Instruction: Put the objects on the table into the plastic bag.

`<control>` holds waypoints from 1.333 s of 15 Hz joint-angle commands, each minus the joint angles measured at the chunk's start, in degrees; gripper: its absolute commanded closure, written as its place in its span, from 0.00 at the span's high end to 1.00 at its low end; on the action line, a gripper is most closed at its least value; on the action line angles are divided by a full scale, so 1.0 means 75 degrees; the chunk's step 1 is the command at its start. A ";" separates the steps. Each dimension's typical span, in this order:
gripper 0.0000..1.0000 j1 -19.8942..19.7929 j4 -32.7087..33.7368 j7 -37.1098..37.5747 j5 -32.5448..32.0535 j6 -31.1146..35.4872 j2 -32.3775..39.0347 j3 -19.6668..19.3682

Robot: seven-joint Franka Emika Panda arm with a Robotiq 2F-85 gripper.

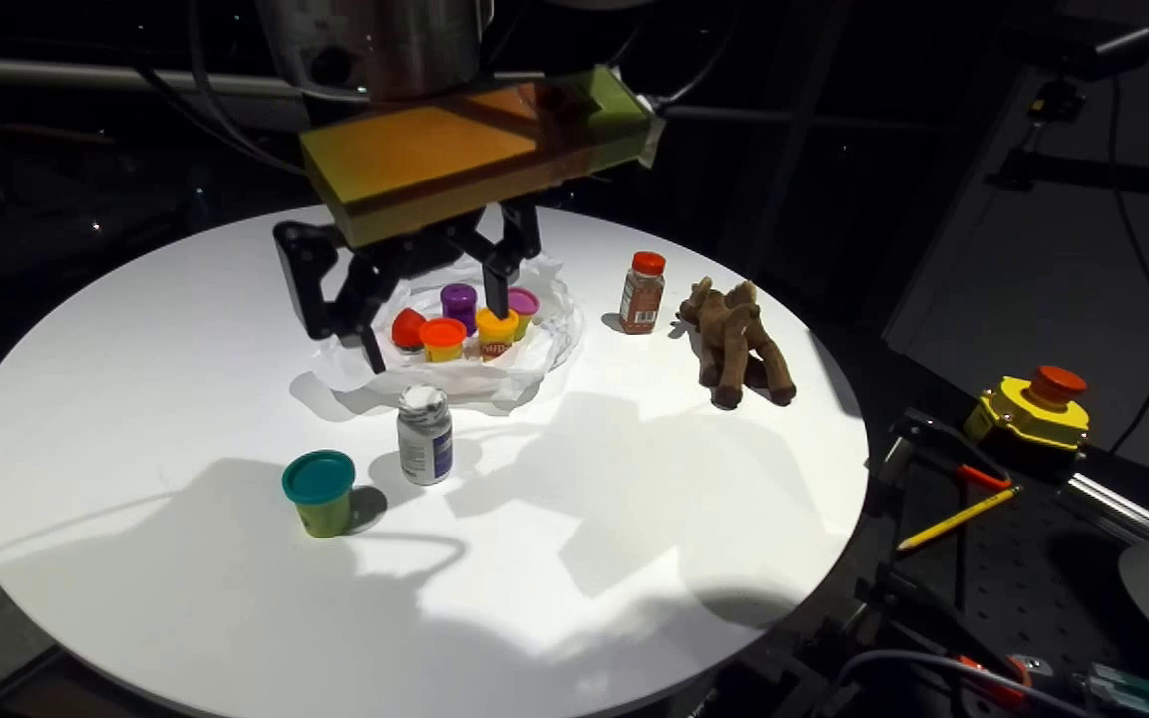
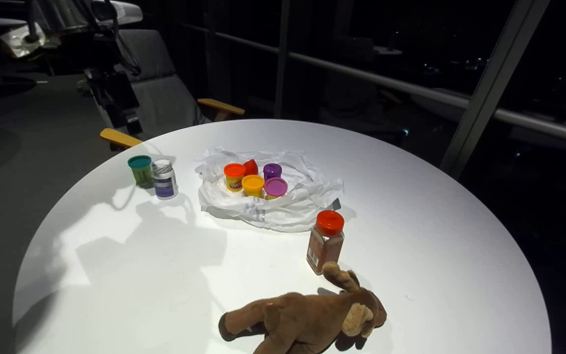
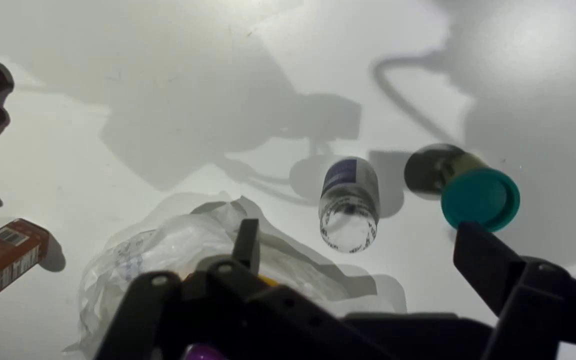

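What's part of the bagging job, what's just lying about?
For bagging: crumpled white plastic bag, orange-lidded tub, yellow-lidded tub, pink-lidded tub, round purple object, red object, teal-lidded green tub, white purple-labelled bottle, red-capped clear bottle, brown plush animal.

Just lying about: thin yellow pencil, yellow box with red button.

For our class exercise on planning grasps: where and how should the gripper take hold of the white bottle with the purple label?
Probably around the upper sides of the white bottle, below its top, coming straight down: it stands upright, and its rounded body suits a two-sided pinch. The gripper is open. The teal-lidded tub stands nearby with a gap between, so avoid knocking it.
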 commanded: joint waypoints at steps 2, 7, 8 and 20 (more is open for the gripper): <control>1.00 -0.1052 -0.0665 -0.0310 -0.0082 0.0904 -0.0057 0.1064; 1.00 -0.1573 -0.1170 -0.0312 -0.0297 0.2281 0.0203 0.1207; 1.00 -0.1606 -0.1263 -0.0322 -0.0314 0.2529 0.0227 0.1157; 0.95 -0.1827 -0.1102 -0.0911 0.0267 0.4146 0.1040 0.0946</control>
